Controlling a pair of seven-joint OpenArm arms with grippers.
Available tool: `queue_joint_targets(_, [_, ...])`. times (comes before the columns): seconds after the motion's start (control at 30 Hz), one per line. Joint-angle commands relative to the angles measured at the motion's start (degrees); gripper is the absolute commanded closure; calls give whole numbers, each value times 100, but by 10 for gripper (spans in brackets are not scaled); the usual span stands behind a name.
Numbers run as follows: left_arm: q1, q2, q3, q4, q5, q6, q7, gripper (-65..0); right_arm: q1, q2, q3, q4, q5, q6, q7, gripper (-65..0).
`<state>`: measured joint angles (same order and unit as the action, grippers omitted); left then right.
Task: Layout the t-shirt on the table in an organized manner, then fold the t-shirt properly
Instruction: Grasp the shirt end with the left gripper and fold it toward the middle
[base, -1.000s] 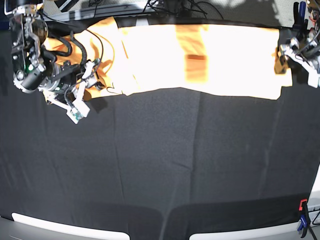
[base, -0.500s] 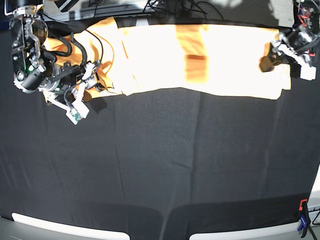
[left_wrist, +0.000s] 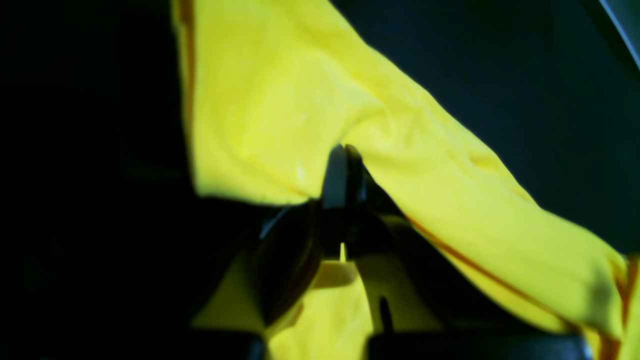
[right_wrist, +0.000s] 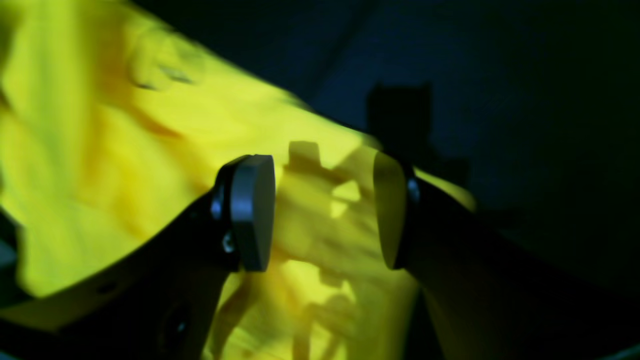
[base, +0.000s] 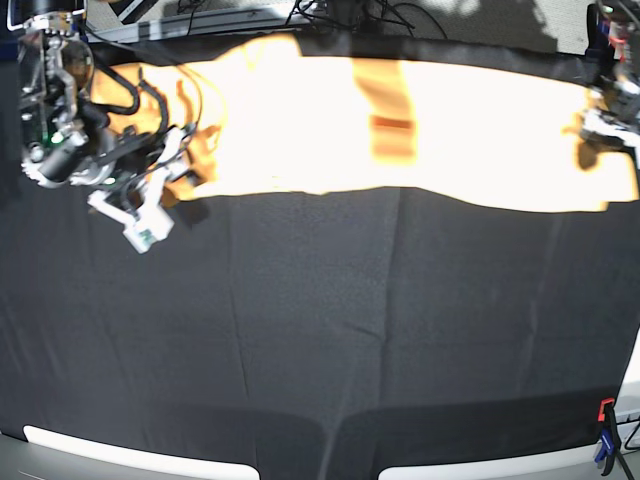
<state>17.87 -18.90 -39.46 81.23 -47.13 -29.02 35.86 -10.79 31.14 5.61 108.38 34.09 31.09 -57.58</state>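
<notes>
- Since the earlier base frames, the t-shirt (base: 470, 130) has been drawn out longer toward the right edge, and its lower hem now runs straighter; the bunched fold near the left end has flattened.
- T-shirt position: a long band across the upper part of the base view, lying on the table (base: 320, 340), pale cream under strong light, with a darker orange stripe near its middle.
- Left gripper (left_wrist: 342, 172): jaws pressed together with a pinch of yellow cloth between them, the fabric pulled taut away from the tips. In the base view it sits at the shirt's right end, upper right of the frame.
- Right gripper (right_wrist: 325, 215): jaws spread wide with a clear gap, nothing held; rumpled cloth lies beneath and behind the pads (right_wrist: 252, 210). In the base view it is at the shirt's left end, upper left.
- Table surface: matte black cloth, faintly creased, filling the middle and lower frame.
- Surroundings: cables (base: 340, 12) run along the far edge at the top; a red and blue clamp (base: 606, 435) stands at the lower right corner.
</notes>
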Motion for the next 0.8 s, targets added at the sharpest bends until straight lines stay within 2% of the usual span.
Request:
queue_joint_targets(0.0, [-92, -114, -162, 87, -63, -50, -160, 0, 66, 94, 221, 83, 17, 17, 164, -306])
queue_joint_targets(0.1, [-109, -111, -367, 236, -166, -52, 81, 0, 66, 94, 782, 83, 17, 17, 339, -306])
queue_joint_targets(0.2, [-20, -22, -345, 756, -634, -63, 839, 0, 133, 92, 1279, 83, 57, 17, 354, -306])
queue_joint_targets(0.3, [118, 363, -269, 1578, -1405, -149, 1832, 0, 256, 92, 1569, 83, 57, 17, 310, -306])
queue_joint_targets(0.37, [260, 697, -17, 2157, -1679, -197, 2153, 0, 334, 92, 1624, 83, 57, 15, 258, -306])
queue_joint_targets(0.5, [581, 1167, 1163, 2946, -1722, -203, 2133, 0, 382, 92, 1609, 83, 59, 15, 221, -306])
queue_joint_targets(0.6, [570, 1281, 2159, 3008, -1097, -133, 1978, 0, 380, 92, 1609, 83, 59, 15, 184, -306])
queue_joint_targets(0.7, [562, 1316, 2955, 3008, -302, 584, 1379, 0, 380, 92, 1609, 83, 59, 15, 153, -306])
queue_joint_targets(0.77, [544, 1316, 3366, 3008, 48, 911, 1071, 0, 380, 92, 1611, 83, 59, 15, 153, -306])
